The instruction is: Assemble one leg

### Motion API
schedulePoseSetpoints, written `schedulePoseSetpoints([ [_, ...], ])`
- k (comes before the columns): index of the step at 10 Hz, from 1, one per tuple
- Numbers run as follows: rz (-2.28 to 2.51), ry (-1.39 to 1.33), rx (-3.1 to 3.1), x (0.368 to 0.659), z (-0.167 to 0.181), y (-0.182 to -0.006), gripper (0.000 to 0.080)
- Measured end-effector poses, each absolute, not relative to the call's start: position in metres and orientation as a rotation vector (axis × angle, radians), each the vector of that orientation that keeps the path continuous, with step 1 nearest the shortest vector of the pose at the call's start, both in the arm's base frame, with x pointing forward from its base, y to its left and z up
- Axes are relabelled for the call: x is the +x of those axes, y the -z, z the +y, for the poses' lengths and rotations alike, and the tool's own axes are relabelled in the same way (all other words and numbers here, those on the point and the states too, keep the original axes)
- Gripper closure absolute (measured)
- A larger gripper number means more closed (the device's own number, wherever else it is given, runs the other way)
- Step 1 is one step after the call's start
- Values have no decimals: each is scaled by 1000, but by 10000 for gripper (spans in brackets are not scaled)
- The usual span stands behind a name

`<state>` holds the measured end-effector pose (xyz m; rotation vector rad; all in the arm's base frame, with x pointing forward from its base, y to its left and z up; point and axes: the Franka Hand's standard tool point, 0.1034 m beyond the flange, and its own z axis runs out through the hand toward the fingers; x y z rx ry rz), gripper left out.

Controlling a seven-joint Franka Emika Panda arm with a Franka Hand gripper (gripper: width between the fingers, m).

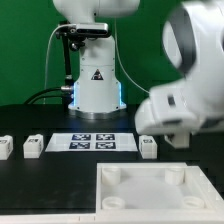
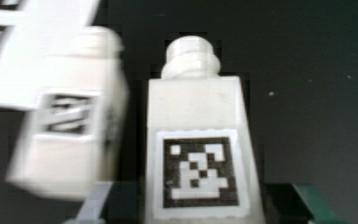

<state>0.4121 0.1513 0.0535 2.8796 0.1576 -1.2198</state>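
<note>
In the wrist view a white leg [image 2: 197, 120] is held just above the black table with its marker tag [image 2: 197, 168] facing up and its round peg end pointing away. My gripper [image 2: 197, 206] straddles this leg, with a finger against each of the leg's sides, so it is holding it. A second leg [image 2: 73, 120] lies right beside it. In the exterior view my hand [image 1: 168, 108] hovers low at the right, hiding all but the end of the straddled leg; the neighbouring leg [image 1: 148, 146] shows just to its left.
The marker board [image 1: 92, 142] lies mid-table, its corner also in the wrist view [image 2: 16, 40]. Two more legs [image 1: 33, 146] [image 1: 5, 147] lie at the exterior view's left. The large flat white square part [image 1: 155, 195] is at the front. The robot base [image 1: 95, 85] stands behind.
</note>
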Motion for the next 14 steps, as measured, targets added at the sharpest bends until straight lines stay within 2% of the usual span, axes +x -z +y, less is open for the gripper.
schedulePoseSetpoints([
  [1, 184, 1202, 2902, 422, 133, -80, 508],
  [2, 201, 1145, 2943, 436, 118, -97, 508],
  [4, 135, 859, 3066, 462, 96, -140, 508],
  [5, 94, 763, 3117, 464, 95, -148, 507],
  [6, 94, 646, 3143, 466, 96, -142, 507],
  [8, 97, 305, 3190, 478, 95, -143, 506],
  [9, 132, 197, 3184, 497, 93, -145, 506],
  [12, 182, -257, 3177, 566, 71, -181, 506],
  [14, 172, -622, 3130, 579, 71, -184, 506],
])
